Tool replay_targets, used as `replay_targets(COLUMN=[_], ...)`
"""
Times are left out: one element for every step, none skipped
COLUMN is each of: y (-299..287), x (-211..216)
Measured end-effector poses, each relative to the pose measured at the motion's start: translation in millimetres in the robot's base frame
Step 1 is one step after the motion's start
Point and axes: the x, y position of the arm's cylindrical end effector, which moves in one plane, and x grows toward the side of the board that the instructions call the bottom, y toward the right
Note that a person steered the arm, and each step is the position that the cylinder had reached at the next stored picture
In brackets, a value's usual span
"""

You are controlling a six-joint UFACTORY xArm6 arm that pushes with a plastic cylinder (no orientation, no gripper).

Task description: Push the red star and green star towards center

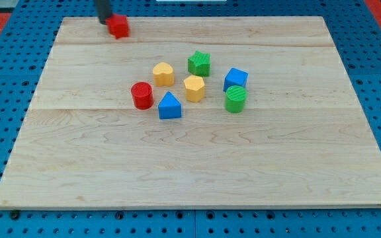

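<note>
The red star (pixel 118 26) lies near the view's top left of the wooden board (pixel 197 165). My tip (pixel 104 21) stands right against the red star's left side, touching it or nearly so. The green star (pixel 200 63) sits near the board's middle, at the top of a cluster of blocks. The rod comes down from the view's top edge.
Around the green star lie a yellow block (pixel 163 73), a yellow hexagon (pixel 194 87), a blue cube (pixel 235 79), a green cylinder (pixel 235 98), a blue triangle (pixel 169 106) and a red cylinder (pixel 141 94). A blue pegboard surrounds the board.
</note>
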Motion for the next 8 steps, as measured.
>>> replay_targets(y=[64,66,80,110,104,110,140,161], x=[36,37,55,93,90,47,63,100])
